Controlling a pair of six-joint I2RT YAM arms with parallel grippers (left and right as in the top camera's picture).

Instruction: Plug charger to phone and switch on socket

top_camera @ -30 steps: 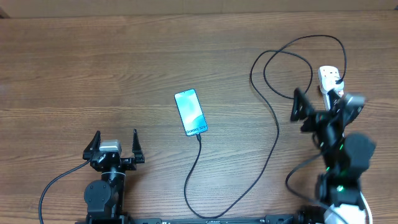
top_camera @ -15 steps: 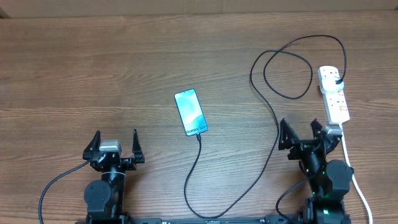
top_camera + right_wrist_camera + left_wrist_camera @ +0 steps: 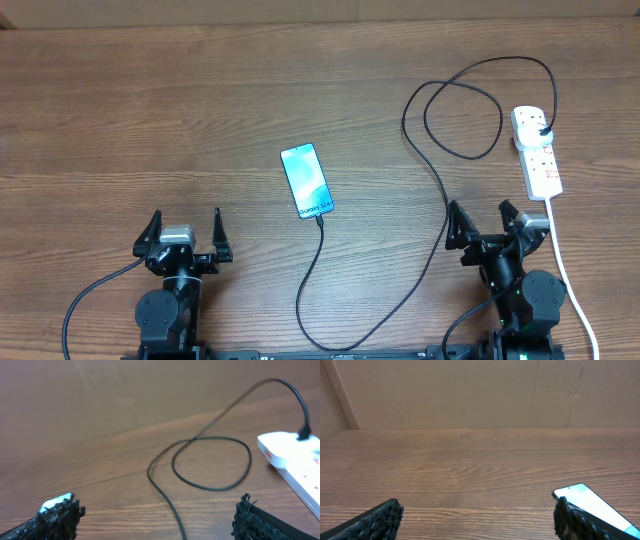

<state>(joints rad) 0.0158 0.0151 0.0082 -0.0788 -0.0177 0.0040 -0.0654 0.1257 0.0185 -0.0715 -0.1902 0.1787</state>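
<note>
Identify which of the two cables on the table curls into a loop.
The thin black charger cable; it loops beside the socket, while the white cord runs nearly straight.

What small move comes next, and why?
Probably none: rest both arms where they are. The charger meets the phone at its lower edge, its plug is in the socket, and the left end effector and right end effector hang open, touching nothing. Whether the socket is on is too small to tell.
</note>
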